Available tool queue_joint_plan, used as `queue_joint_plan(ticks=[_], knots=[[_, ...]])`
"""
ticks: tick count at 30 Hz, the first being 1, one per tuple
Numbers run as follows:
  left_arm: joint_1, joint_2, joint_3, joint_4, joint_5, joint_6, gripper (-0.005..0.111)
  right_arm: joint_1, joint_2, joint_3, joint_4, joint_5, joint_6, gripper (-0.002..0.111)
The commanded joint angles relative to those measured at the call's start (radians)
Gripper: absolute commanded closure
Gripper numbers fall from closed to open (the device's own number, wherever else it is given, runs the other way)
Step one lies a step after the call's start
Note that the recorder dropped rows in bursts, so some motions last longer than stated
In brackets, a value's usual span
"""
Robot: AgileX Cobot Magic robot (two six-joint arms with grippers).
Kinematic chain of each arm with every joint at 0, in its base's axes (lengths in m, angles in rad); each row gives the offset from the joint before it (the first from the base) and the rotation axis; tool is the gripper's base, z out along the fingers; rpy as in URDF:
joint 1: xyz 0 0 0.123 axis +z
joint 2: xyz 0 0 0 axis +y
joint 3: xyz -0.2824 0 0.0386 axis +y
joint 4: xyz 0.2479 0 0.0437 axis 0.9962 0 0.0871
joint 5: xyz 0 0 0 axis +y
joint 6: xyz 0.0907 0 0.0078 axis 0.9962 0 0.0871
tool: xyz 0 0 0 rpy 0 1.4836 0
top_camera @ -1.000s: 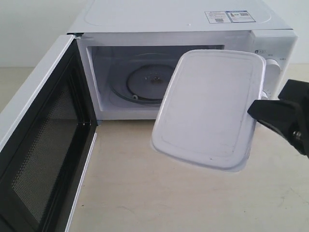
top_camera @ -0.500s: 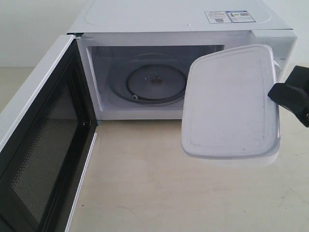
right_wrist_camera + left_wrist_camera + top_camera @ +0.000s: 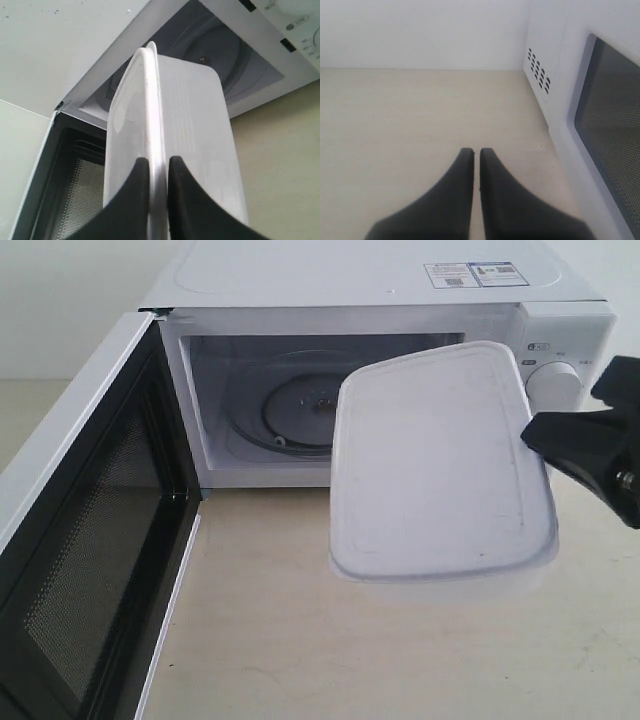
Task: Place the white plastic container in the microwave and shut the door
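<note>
Exterior view: the right end effector (image 3: 535,435) grips the right edge of the white plastic container (image 3: 440,465), held in the air before the open microwave (image 3: 380,280). Left wrist view: the left end effector (image 3: 476,152) is closed, empty, beside the door (image 3: 610,115). Right wrist view: the jaws pinch the container's rim.

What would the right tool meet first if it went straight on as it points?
The right tool, shut on the white plastic container, points into the open microwave; the container's far end would likely reach its cavity first, though depth is unclear.
</note>
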Motion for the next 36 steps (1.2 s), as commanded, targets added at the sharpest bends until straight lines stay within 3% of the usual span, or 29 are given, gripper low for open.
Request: queue_joint_plan(ticks=[1,8,17,29,36], knots=[[-0.004,-0.003,0.003,-0.005,-0.012,-0.006,0.102,0.0,-0.001,0.005,0.188,-0.068,-0.13,0.108],[-0.004,-0.003,0.003,-0.005,-0.012,-0.006,0.102,0.0,-0.001,0.155,0.876,-0.256,-0.785,0.108],[-0.004,-0.003,0.003,-0.005,-0.012,-0.006,0.102,0.002,-0.001,0.323,1.102,-0.497,-0.792,0.108],[-0.004,-0.003,0.003,-0.005,-0.012,-0.006,0.102,0.005,-0.001,0.333,1.237,-0.592,-0.73,0.108],[-0.004,-0.003,0.003,-0.005,-0.012,-0.006,0.102,0.181,0.004,0.333,1.532,-0.643,-0.877,0.108]])
